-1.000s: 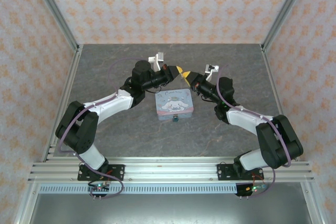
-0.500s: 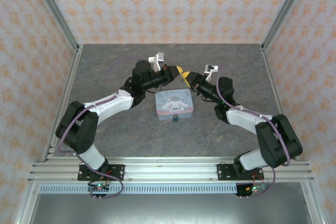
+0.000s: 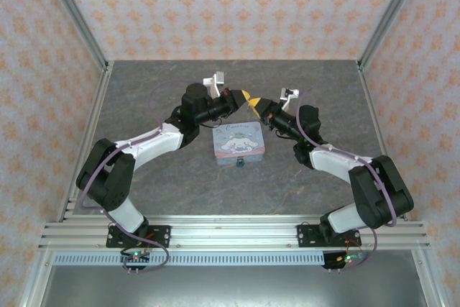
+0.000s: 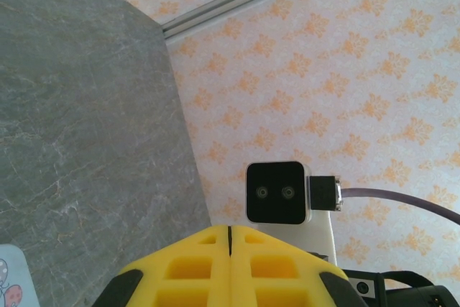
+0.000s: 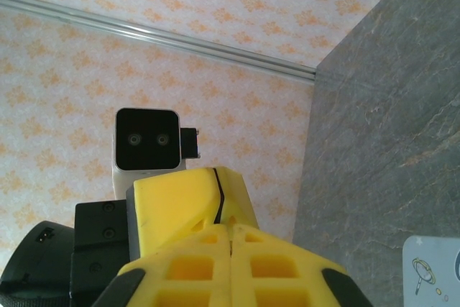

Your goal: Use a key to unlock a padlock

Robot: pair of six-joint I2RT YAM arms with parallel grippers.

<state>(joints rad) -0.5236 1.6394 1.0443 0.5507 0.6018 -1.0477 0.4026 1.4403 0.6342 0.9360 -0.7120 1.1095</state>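
Left gripper (image 3: 242, 95) and right gripper (image 3: 253, 104) are both fully closed with what looks like the key at the fingertips, tips nearly meeting over the box's (image 3: 241, 141) 12 o'clock edge, while the padlock (image 3: 238, 163) sits at its 6 o'clock edge, so the right arm is marginally nearer; the lock's long axis is too small to tell.

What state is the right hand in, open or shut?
Shut: the right hand shows yellow fingers pressed together along a thin seam in its wrist view.

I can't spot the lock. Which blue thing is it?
The tiny teal padlock at the near edge of the cartoon box, which is far bigger and printed.
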